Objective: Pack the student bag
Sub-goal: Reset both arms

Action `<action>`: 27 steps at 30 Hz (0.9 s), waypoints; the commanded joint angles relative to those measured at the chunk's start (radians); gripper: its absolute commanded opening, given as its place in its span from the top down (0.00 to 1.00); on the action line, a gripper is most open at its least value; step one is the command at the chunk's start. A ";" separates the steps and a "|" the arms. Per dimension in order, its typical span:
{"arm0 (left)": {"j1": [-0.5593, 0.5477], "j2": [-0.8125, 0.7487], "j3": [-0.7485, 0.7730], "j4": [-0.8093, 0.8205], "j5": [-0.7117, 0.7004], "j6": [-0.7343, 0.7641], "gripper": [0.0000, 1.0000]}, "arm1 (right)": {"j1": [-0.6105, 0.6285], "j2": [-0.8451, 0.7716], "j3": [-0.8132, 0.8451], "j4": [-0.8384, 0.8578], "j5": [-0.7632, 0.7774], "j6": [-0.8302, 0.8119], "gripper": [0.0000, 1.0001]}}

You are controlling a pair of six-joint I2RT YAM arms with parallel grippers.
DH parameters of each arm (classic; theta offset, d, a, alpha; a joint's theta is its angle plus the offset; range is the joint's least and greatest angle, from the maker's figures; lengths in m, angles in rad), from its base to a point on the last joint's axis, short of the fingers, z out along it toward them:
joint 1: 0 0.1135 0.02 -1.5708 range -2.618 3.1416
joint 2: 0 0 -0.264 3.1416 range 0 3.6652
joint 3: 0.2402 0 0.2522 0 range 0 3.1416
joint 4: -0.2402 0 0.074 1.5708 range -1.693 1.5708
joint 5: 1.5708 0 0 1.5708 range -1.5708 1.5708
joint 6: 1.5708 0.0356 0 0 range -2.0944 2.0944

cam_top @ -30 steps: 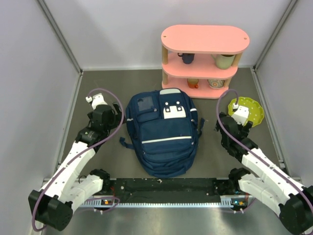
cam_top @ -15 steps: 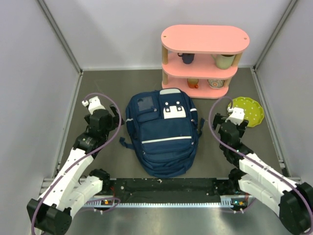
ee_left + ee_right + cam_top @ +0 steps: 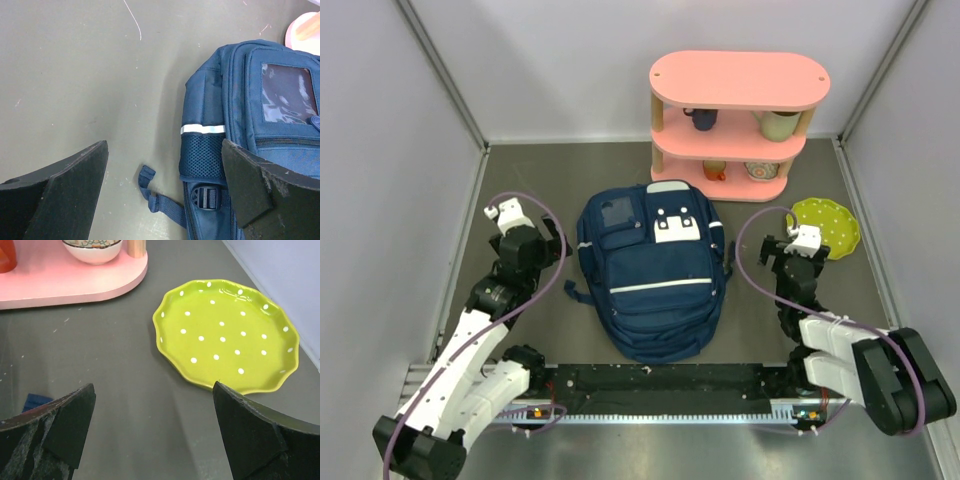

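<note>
Both sets of jaws stand wide apart and empty. The left gripper (image 3: 164, 150) hangs just beside the student bag (image 3: 655, 275), which lies flat, apparently closed, mid-table (image 3: 550, 180) between the arms. The right gripper (image 3: 154, 390) hovers near a green dotted plate (image 3: 227, 335) by the pink shelf (image 3: 740, 80). Assessment: the arms flank the bag, probably ready to open it.

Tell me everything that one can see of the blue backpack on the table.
The student bag is a navy fabric backpack lying flat on the grey table, front up, top toward the pink shelf. It has white patches near the top, a clear window pocket, a thin white stripe across the front, a mesh side pocket, a buckle and a loose strap end. Its zips look closed. Whether it touches the shelf is unclear.
</note>
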 commanded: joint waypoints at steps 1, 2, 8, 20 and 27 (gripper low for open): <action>0.003 -0.029 -0.011 0.044 -0.024 0.019 0.01 | -0.050 0.035 0.106 0.021 -0.025 -0.007 0.01; 0.003 -0.031 -0.011 0.044 -0.022 0.019 0.01 | -0.050 0.037 0.133 -0.126 -0.012 -0.015 0.01; 0.003 -0.031 -0.026 0.061 -0.012 0.016 0.01 | -0.050 -0.078 0.107 -0.213 -0.078 0.031 0.01; 0.003 -0.083 -0.060 0.063 0.039 0.001 0.01 | -0.050 -0.423 0.190 -0.519 0.023 0.039 0.01; 0.003 -0.080 -0.057 0.063 0.030 0.001 0.01 | -0.114 -0.223 0.058 -0.100 0.017 0.084 0.01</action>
